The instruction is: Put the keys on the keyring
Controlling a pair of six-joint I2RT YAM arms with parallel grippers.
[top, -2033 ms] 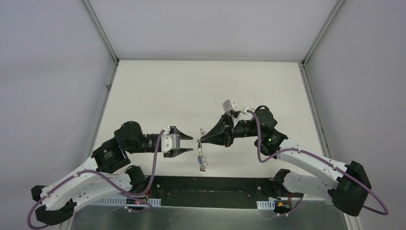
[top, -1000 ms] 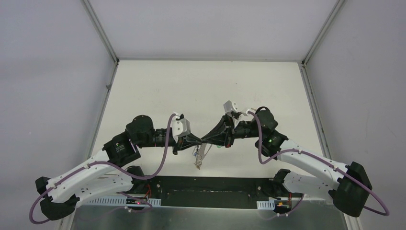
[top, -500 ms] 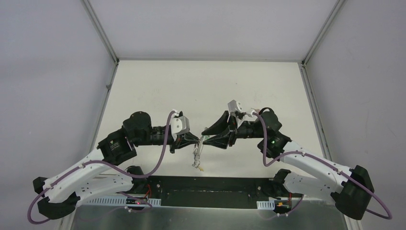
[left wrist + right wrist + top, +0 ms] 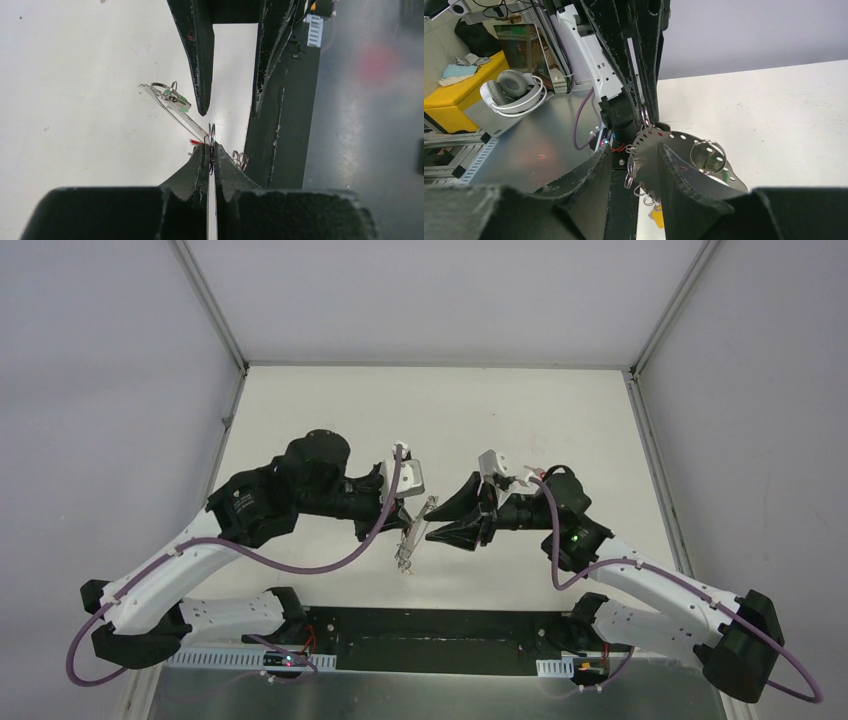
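Left gripper (image 4: 210,155) pressed together, pinching keyring (image 4: 212,134) edge-on at tips; keys (image 4: 177,100) dangle from it. Right gripper (image 4: 229,111) half spread just ahead, gripping nothing.

The left claw (image 4: 413,523), open and apart two seconds ago, has shut on the keyring (image 4: 212,134) and swung upward. The right claw (image 4: 430,526) has let go and opened, so the keys (image 4: 405,555) now dangle below the left claw.

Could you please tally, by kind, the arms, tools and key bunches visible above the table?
Arms: 2, the left arm and the right arm
Tools: 2, the left tool and the right tool
Key bunch: 1
Total: 5
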